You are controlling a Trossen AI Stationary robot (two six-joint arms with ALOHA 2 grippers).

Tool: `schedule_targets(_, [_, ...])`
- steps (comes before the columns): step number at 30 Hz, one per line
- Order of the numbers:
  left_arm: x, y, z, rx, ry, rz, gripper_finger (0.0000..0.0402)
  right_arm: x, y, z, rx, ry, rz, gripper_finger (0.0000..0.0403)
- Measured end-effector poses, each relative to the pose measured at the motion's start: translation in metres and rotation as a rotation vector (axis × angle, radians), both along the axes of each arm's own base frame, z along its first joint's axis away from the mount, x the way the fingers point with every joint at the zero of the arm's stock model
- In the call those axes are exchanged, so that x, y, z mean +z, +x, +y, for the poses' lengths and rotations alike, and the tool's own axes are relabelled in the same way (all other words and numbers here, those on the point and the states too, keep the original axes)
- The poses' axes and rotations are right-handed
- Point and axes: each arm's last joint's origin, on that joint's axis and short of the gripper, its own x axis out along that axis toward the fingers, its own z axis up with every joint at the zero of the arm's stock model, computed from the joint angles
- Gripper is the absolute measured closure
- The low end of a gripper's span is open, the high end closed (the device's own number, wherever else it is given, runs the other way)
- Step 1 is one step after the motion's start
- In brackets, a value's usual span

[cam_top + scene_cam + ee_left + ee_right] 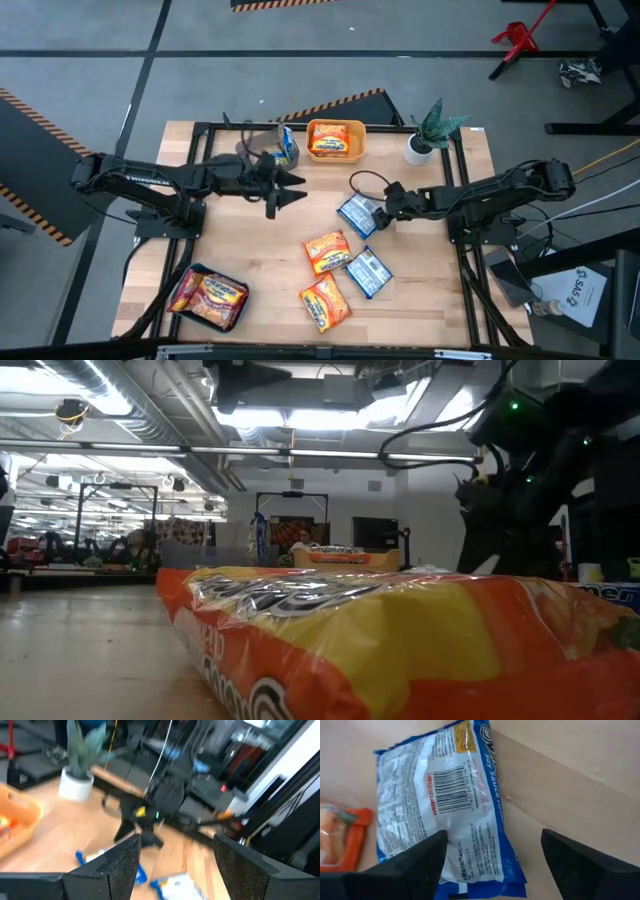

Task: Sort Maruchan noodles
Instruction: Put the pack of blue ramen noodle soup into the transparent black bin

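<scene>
Maruchan noodle packets lie flat mid-table: a blue one (357,213), an orange one (326,250), another blue (368,272) and another orange (325,303), which fills the low view (350,640). My right gripper (385,205) hovers open, tilted down over the first blue packet (445,810), which lies label side down with its near end between the fingers; no touch shows. My left gripper (292,192) stands open and level above the table's left middle, holding nothing (175,865).
A yellow-orange bin (335,152) with orange packets stands at the far edge. Beside it a clear grey bin (262,140) holds a blue packet. A dark bin (232,318) with red-orange packets sits near left. A potted plant (430,135) stands far right. Bare wood lies between.
</scene>
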Motion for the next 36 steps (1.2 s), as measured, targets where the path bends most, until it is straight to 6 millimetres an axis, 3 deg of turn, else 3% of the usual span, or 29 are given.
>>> schedule_targets(5, [-0.022,0.017,-0.009,0.023,0.009,0.1,0.0159,-0.005,-0.001,0.001,0.01,0.009,-0.055,0.01])
schedule_targets(11, [-0.069,0.049,-0.011,0.065,-0.023,0.251,0.0159,-0.003,0.001,0.001,0.033,-0.007,-0.064,0.0174])
schedule_targets(16, [-0.112,0.072,-0.002,0.125,-0.116,0.341,0.0159,-0.001,0.004,0.001,0.051,-0.003,-0.098,0.0225])
schedule_targets(21, [-0.144,0.085,0.015,0.214,-0.221,0.377,0.0159,-0.001,0.004,0.001,0.069,-0.015,-0.094,0.0236])
schedule_targets(30, [-0.17,0.1,0.031,0.179,-0.337,0.314,0.0159,-0.003,0.002,0.001,0.087,-0.037,-0.083,0.0241])
schedule_targets(36, [-0.176,0.1,0.031,0.191,-0.352,0.328,0.0159,-0.005,0.001,0.001,0.086,-0.036,-0.087,0.0308])
